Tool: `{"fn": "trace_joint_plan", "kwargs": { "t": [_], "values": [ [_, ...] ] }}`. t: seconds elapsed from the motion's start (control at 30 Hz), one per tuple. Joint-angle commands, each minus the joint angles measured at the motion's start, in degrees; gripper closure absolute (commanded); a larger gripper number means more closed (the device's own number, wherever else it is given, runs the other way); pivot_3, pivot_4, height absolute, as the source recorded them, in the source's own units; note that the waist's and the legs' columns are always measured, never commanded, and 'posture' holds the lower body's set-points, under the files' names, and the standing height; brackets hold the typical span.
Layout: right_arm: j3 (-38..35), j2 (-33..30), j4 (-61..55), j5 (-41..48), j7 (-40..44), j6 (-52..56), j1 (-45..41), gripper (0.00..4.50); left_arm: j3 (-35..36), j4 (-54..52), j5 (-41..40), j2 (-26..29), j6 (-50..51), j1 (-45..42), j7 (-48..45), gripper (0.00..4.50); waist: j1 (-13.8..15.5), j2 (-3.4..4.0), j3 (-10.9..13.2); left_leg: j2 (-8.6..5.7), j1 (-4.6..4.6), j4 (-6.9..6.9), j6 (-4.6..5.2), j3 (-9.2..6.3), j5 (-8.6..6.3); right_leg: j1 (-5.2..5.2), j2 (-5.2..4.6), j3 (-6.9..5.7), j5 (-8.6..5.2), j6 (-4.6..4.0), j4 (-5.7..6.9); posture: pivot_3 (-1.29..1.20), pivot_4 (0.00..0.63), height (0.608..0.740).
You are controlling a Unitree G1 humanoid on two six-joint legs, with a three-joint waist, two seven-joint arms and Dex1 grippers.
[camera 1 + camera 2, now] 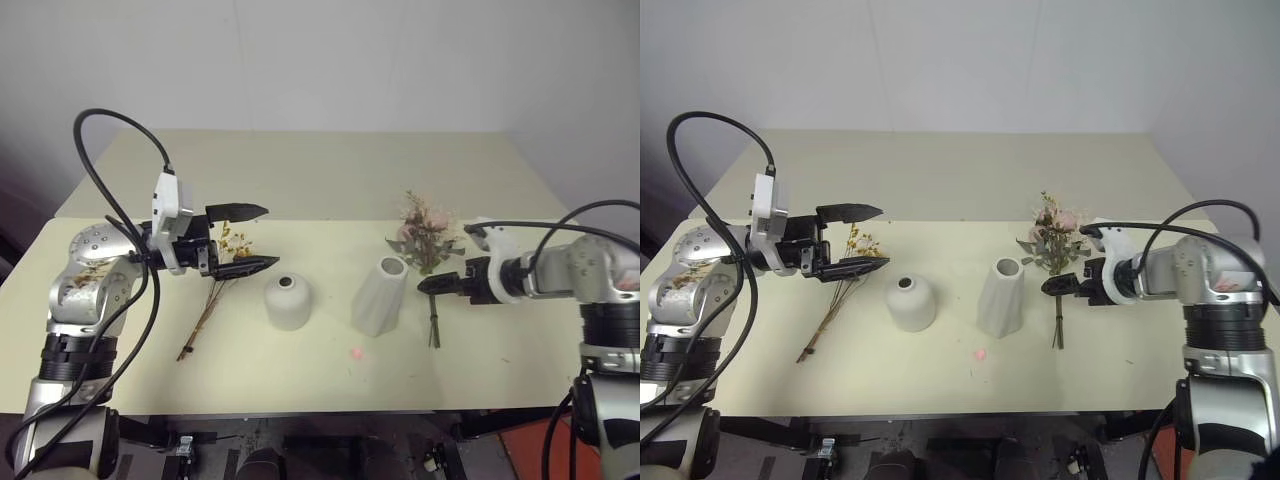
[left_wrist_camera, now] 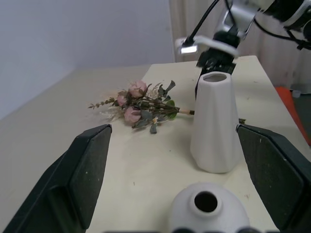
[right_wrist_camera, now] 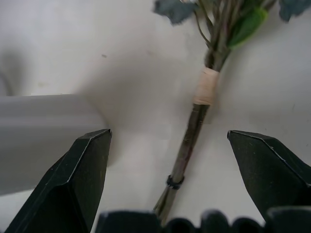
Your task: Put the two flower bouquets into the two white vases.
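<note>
**Both end effectors released, 2 bouquets lying on the table**

Your right end effector [image 3: 167,145] is spread wide and empty, angled down over the stems of the large bouquet [image 1: 427,240]; in the right wrist view the taped stem bundle lies between its 2 fingers [image 3: 80,179], with no contact visible. Your left end effector [image 1: 255,238] is also spread wide and empty, held level above the table [image 1: 330,180] and pointing toward the vases, over the flower end of the small bouquet [image 1: 215,290].

The large bouquet lies flat, pink heads away from you, just beside the tall vase [image 1: 380,295] on its right. The tall vase stands upright near the table's middle. The short vase [image 1: 287,300] stands just to its left, apart from it. The small bouquet lies flat left of the short vase, thin stems slanting toward the near edge. Both vases hold nothing.
</note>
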Motion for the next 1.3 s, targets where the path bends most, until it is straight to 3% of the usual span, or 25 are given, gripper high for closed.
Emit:
{"fn": "trace_joint_plan", "kwargs": {
  "t": [0.03,0.07,0.17,0.47,0.53,0.73,0.87,0.97,1.1,1.3],
  "values": [
    [0.4,0.9,2.6,-2.6,0.1,-3.6,-2.4,0.0,0.3,-1.0,-0.4,0.4,-0.6,-1.7,-0.7,0.04,-0.1,0.0,0.0,0.0,0.0,0.0,0.0,0.0,0.0,0.0,0.0,0.0,0.0,0.0,0.0,0.0,0.15,0.74],
    [1.0,1.2,3.2,-3.1,0.7,-4.4,-2.5,0.0,0.3,-1.1,-0.5,0.5,-0.4,-1.7,-0.9,0.04,-0.2,0.0,0.0,0.0,0.0,0.0,0.0,0.0,0.0,0.0,-0.01,0.01,0.0,0.0,0.0,0.0,0.15,0.74],
    [3.1,2.5,4.5,-4.7,1.8,-7.5,-2.6,0.57,0.1,-1.3,-0.4,0.5,-0.3,-1.6,-1.1,0.0,-0.3,0.0,0.0,0.0,0.0,0.01,0.0,0.01,0.0,0.0,-0.01,0.0,0.0,0.0,0.0,0.0,0.15,0.74],
    [3.3,4.9,6.6,-7.6,2.4,-9.9,-2.9,3.83,0.1,-2.3,-0.6,0.7,0.5,-1.5,-0.8,0.0,-0.3,0.01,0.0,0.0,0.0,0.0,0.0,0.0,0.0,0.0,-0.01,0.0,0.0,0.0,0.02,0.0,0.15,0.74],
    [3.1,5.0,6.5,-8.0,2.4,-9.8,-2.6,4.34,0.0,-2.3,-0.5,0.7,0.6,-1.6,-0.8,0.0,-0.3,0.01,0.0,0.0,0.0,0.0,0.0,-0.01,0.0,0.0,-0.01,0.0,0.0,0.0,0.03,0.0,0.15,0.74],
    [-2.9,5.5,0.9,-9.0,-0.6,-13.0,1.0,4.36,-0.3,-3.1,-1.2,0.3,1.7,-1.6,-0.9,0.0,-0.1,0.01,0.0,0.0,0.01,0.0,0.0,-0.01,0.0,0.01,0.0,-0.01,0.0,0.0,0.02,0.0,0.15,0.74],
    [-14.4,9.3,-15.9,-9.1,-6.3,-26.4,5.9,4.36,-0.3,-3.1,-2.0,1.1,3.7,-1.3,-2.3,0.0,-0.1,0.02,0.0,-0.01,-0.06,-0.01,0.0,-0.02,0.0,-0.04,-0.02,-0.01,0.01,0.02,0.05,0.0,0.15,0.74],
    [-19.0,13.0,-26.8,-8.3,-8.4,-35.4,8.1,4.36,-0.4,-2.9,-2.5,2.0,5.3,-1.1,-4.0,0.0,-0.3,0.04,0.0,-0.01,-0.13,-0.05,0.0,-0.04,0.0,-0.17,0.0,-0.01,0.01,0.02,0.11,0.0,0.15,0.74],
    [-21.6,16.3,-35.9,-3.4,-7.9,-39.0,9.0,4.36,-0.6,-2.4,-2.8,2.7,6.0,-1.2,-6.3,0.0,-0.6,0.05,0.0,0.03,-0.08,-0.09,0.0,-0.06,0.0,-0.13,0.04,-0.02,0.01,0.02,0.1,0.0,0.15,0.74],
    [-25.9,20.9,-43.5,14.0,-9.6,-37.2,8.4,4.36,-1.5,-0.8,-2.2,1.9,5.5,-3.1,-7.2,0.0,-0.8,0.05,0.0,0.02,0.1,-0.08,0.0,-0.05,0.0,-0.01,0.02,0.0,0.01,0.01,0.08,0.0,0.15,0.74]
  ]
}}
